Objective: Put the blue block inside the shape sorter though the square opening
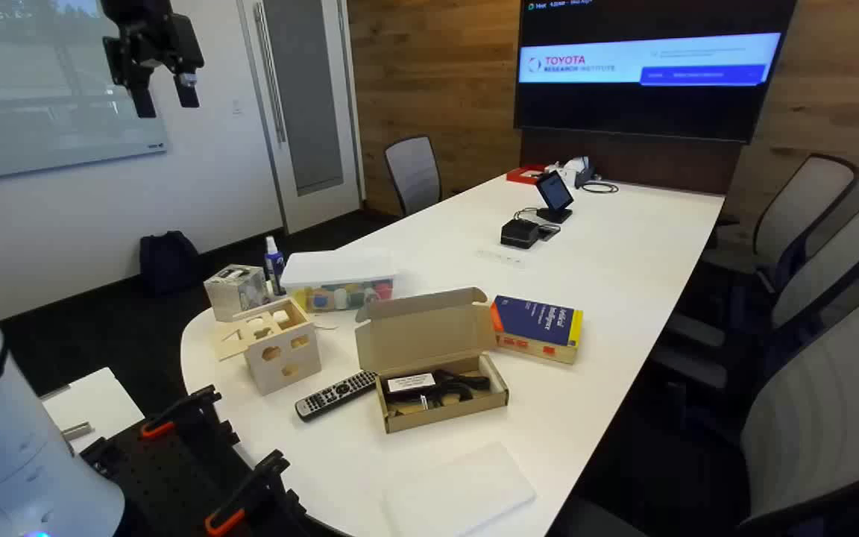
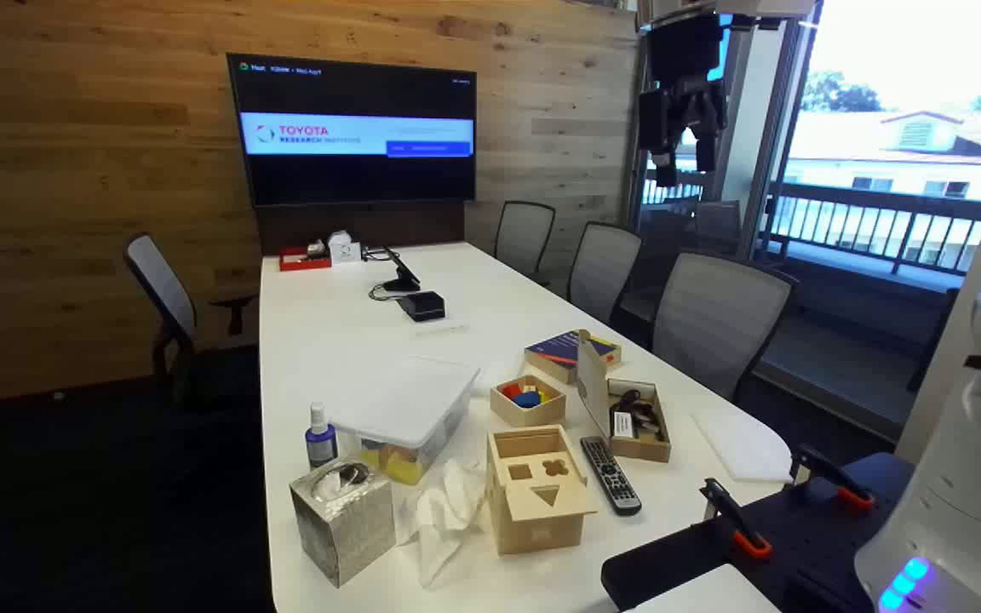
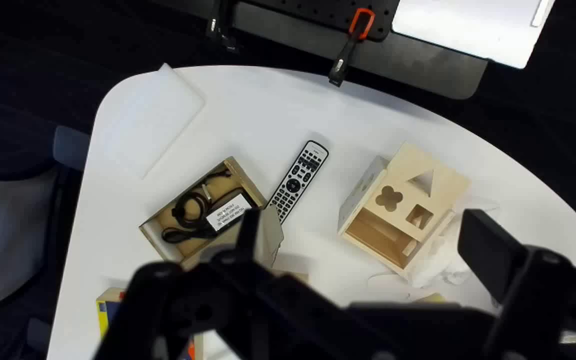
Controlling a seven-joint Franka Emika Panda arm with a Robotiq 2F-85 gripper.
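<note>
The blue block (image 2: 527, 398) lies among red and yellow pieces in a small open wooden box (image 2: 526, 417). In the other views it is out of sight. The shape sorter (image 2: 537, 532) is a pale wooden box, also seen in an exterior view (image 1: 285, 363) and the wrist view (image 3: 433, 172). Its lid is slid partly off and overhangs one side, leaving a gap; it has square (image 2: 520, 472), clover and triangle openings. My gripper is high above the table in both exterior views (image 1: 166, 104) (image 2: 685, 170). In the wrist view the gripper (image 3: 363, 230) is open and empty.
A cardboard box (image 1: 444, 414) with cables and a raised flap stands beside the small wooden box. A remote (image 2: 610, 475), a tissue box (image 2: 343, 519), crumpled tissue (image 2: 444, 515), a spray bottle (image 2: 320, 438), a lidded plastic bin (image 2: 405, 404) and books (image 1: 537, 328) surround the sorter.
</note>
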